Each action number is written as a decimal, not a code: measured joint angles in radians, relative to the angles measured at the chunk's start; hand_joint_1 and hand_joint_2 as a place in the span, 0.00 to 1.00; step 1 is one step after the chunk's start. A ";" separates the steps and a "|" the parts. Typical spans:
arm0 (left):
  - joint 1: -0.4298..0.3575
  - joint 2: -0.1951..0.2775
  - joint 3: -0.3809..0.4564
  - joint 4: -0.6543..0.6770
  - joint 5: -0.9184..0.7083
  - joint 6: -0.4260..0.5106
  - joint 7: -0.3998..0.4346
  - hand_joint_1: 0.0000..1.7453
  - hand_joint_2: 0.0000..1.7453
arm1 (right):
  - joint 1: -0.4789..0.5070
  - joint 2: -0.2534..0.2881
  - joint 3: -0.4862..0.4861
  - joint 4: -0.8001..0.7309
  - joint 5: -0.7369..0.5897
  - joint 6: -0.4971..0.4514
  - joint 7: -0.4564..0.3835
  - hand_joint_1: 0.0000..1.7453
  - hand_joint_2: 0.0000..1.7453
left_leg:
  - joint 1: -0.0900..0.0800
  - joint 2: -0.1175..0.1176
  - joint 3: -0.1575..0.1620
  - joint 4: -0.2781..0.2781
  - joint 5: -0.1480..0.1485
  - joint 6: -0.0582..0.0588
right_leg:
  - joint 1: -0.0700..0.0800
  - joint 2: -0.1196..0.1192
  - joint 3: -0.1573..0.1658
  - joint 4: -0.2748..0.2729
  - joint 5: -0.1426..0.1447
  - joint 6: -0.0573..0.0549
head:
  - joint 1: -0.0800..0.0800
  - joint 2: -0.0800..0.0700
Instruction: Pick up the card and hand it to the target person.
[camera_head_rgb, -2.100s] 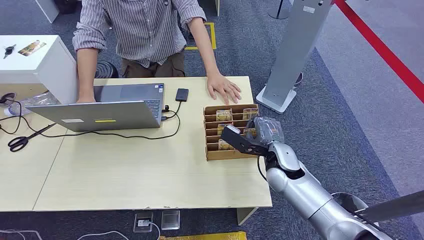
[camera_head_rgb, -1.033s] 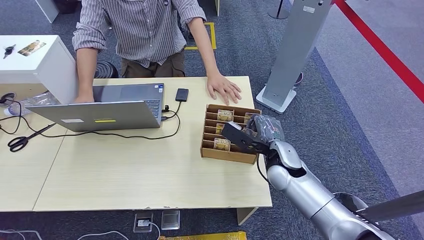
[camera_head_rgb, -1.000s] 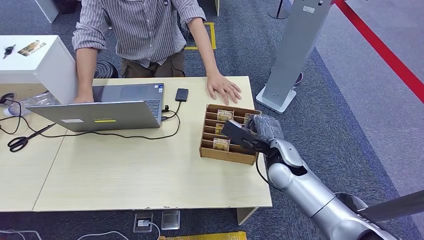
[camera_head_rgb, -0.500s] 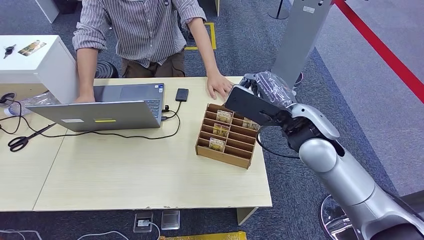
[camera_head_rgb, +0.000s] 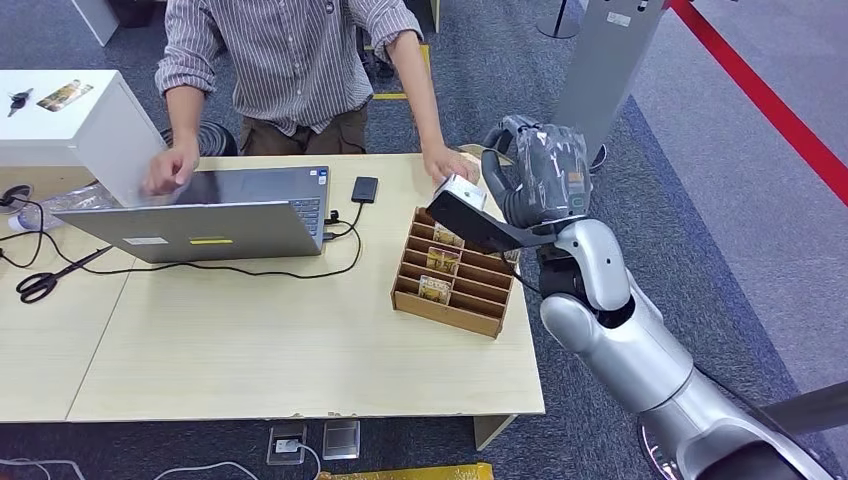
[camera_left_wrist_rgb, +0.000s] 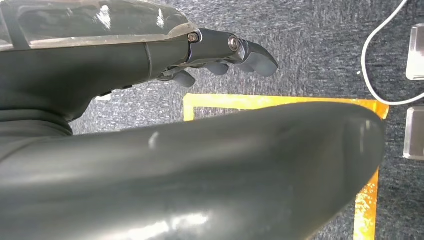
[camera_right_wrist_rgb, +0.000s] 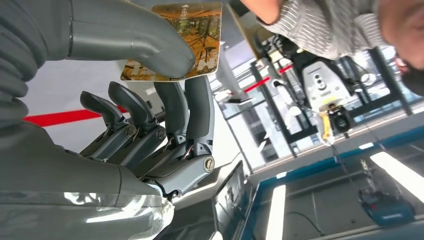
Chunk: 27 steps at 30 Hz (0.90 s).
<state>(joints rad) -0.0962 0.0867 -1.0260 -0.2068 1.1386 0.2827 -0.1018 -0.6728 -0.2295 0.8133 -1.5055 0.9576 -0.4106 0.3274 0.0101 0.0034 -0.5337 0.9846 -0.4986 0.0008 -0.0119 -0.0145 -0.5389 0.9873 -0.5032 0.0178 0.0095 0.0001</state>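
My right hand (camera_head_rgb: 535, 185) pinches the card (camera_right_wrist_rgb: 175, 37) between thumb and fingers (camera_right_wrist_rgb: 192, 107), raised above the bench (camera_head_rgb: 250, 340). The person's hand (camera_head_rgb: 445, 165) is at its 9 o'clock. My left hand (camera_left_wrist_rgb: 220, 52) holds nothing, fingers loosely curled.

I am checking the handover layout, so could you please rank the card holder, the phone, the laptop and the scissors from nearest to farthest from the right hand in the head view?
From the right hand:
1. Card holder, just below it on the table's right side.
2. Phone, mid-table beside the laptop.
3. Laptop, left of centre.
4. Scissors, at the far left edge.
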 joint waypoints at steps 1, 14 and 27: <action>0.000 0.000 -0.002 0.000 0.000 0.000 0.000 0.00 0.00 | 0.004 0.007 0.002 0.023 0.021 -0.021 0.002 0.96 1.00 | 0.000 0.000 0.000 0.000 0.000 0.000 | 0.000 0.000 0.000 0.000 0.000 0.000 | 0.000 0.000; 0.000 0.000 -0.021 0.000 -0.003 -0.002 -0.003 0.00 0.00 | 0.017 0.046 0.007 0.208 0.081 -0.081 0.011 0.96 1.00 | 0.000 0.000 0.000 0.000 0.000 0.000 | 0.000 0.000 0.000 0.000 0.000 0.000 | 0.000 0.000; 0.000 0.000 -0.023 0.000 -0.010 -0.022 -0.018 0.00 0.00 | 0.027 0.046 0.006 0.240 0.023 -0.100 0.003 0.00 1.00 | 0.000 0.000 0.000 0.000 0.000 0.000 | 0.000 0.000 0.000 0.000 0.000 0.000 | 0.000 0.000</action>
<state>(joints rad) -0.0962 0.0862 -1.0491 -0.2068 1.1287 0.2604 -0.1194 -0.6460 -0.1831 0.8188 -1.2655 0.9804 -0.5108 0.3302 0.0101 0.0035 -0.5336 0.9847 -0.4986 0.0008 -0.0119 -0.0146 -0.5392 0.9873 -0.5032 0.0178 0.0099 0.0001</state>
